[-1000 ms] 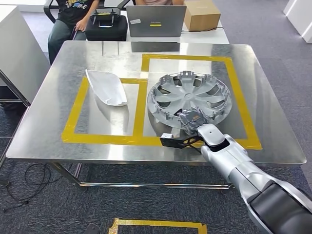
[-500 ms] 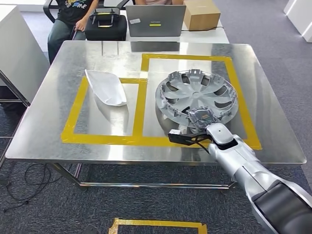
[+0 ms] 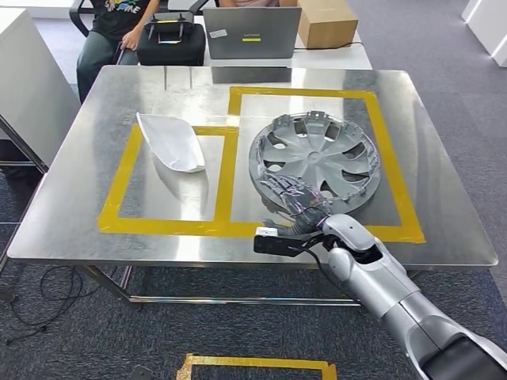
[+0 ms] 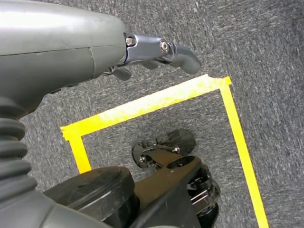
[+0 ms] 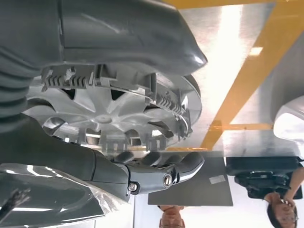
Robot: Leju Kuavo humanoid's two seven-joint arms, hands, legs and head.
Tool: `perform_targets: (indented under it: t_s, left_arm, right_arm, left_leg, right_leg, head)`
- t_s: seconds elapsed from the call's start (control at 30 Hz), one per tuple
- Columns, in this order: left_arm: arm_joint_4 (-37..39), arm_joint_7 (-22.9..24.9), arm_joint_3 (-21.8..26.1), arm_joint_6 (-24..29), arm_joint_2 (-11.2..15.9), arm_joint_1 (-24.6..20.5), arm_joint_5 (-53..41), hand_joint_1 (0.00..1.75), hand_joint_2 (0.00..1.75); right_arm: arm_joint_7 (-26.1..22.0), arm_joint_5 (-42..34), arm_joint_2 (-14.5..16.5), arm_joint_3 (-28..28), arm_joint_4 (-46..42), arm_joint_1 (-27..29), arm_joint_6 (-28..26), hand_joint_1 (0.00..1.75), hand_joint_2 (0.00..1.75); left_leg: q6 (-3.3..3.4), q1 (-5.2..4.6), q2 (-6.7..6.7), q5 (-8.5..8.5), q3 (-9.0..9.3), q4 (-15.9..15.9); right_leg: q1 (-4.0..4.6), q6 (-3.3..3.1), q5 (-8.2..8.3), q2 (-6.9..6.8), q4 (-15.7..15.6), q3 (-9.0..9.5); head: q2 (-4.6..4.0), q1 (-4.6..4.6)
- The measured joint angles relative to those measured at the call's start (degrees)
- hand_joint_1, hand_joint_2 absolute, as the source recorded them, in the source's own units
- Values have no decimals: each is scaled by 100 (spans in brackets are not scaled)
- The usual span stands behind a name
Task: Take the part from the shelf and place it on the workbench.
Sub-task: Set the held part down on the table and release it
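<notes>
The silver wheel cover [image 3: 315, 161] lies inside the right-hand yellow tape rectangle on the steel workbench [image 3: 71, 214]. My right hand [image 3: 295, 202] is open at its near-left rim. In the right wrist view the rim of the wheel cover [image 5: 118, 109] sits between the thick thumb [image 5: 143, 38] and the darker fingers [image 5: 161, 171]. My left hand [image 4: 161, 50] hangs over the carpet with its fingers stretched out and nothing in it.
A white curved shell [image 3: 171, 142] lies in the left tape rectangle. Behind the bench are a laptop [image 3: 252, 33], a cardboard box [image 3: 327, 22], a black case [image 3: 172, 41] and a seated person [image 3: 113, 24]. A grey cabinet [image 3: 30, 87] stands at left.
The wheel cover first slid right and farther onto the bench. My right hand has since swung left along its near rim, and the cover has shifted slightly left with it.
</notes>
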Motion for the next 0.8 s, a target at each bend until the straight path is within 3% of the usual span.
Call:
perform_targets:
  t_s: [0.4,0.57,0.67,0.8]
  left_arm:
    - [5,4,32,-2,36,0,9,0,0]
    - [8,-59,128,21,39,41,142,0,0]
    - [9,-101,246,122,21,130,293,0,0]
    - [20,-99,501,446,-31,228,536,0,0]
  right_arm:
    - [15,-52,-163,148,-552,6,123,0,0]
    - [-132,-648,-440,223,-1064,199,255,0,0]
    - [-111,-979,-857,106,-1985,818,34,0,0]
    - [-266,-1210,-1385,-629,-3526,2516,-886,0,0]
  left_leg:
    - [0,-3,0,0,0,1]
    - [2,-3,-2,-2,1,2]
    - [1,-2,-13,-15,3,2]
    - [12,-10,-57,-51,10,9]
  right_leg:
    - [-3,0,0,1,0,1]
    - [-7,1,-1,-5,-5,-1]
    - [-10,3,-8,-19,-20,7]
    - [-14,21,-23,-58,-72,53]
  head:
    - [0,0]
    - [0,0]
    - [0,-2]
    - [0,3]
